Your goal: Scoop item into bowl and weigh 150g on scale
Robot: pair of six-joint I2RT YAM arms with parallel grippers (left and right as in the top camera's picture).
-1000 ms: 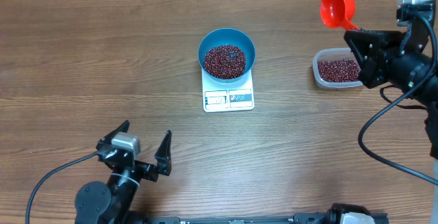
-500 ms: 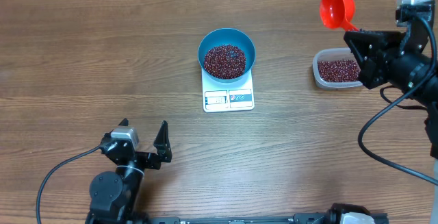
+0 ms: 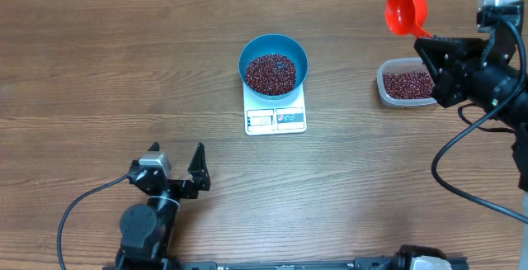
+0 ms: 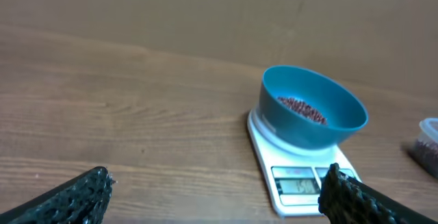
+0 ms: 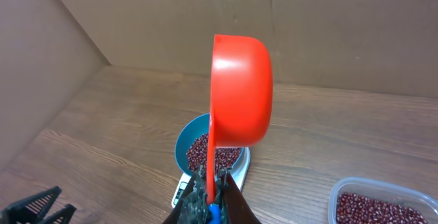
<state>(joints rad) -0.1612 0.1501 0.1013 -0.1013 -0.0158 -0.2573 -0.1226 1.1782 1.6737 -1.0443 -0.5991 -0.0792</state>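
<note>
Your left jaws, splayed empty, came down lower; right jaws clench the scoop (image 3: 407,11) upper-right; the bowl (image 3: 299,47) of beans (image 3: 271,73) is unchanged, ready for weighing.

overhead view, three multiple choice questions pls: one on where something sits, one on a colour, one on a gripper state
1. Where does the blue bowl stand?
A) on the bare table
B) on the white scale
C) inside the clear tub

2. What colour is the scoop in the right gripper?
A) green
B) white
C) red

3. How is the left gripper?
A) open and empty
B) shut on the bowl
C) shut on the scoop

Answers:
1 B, the scale's display edge pokes out from under the bowl.
2 C, the scoop's cup is bright red in the overhead and right wrist views.
3 A, its fingers stand wide apart with nothing between them.
</note>
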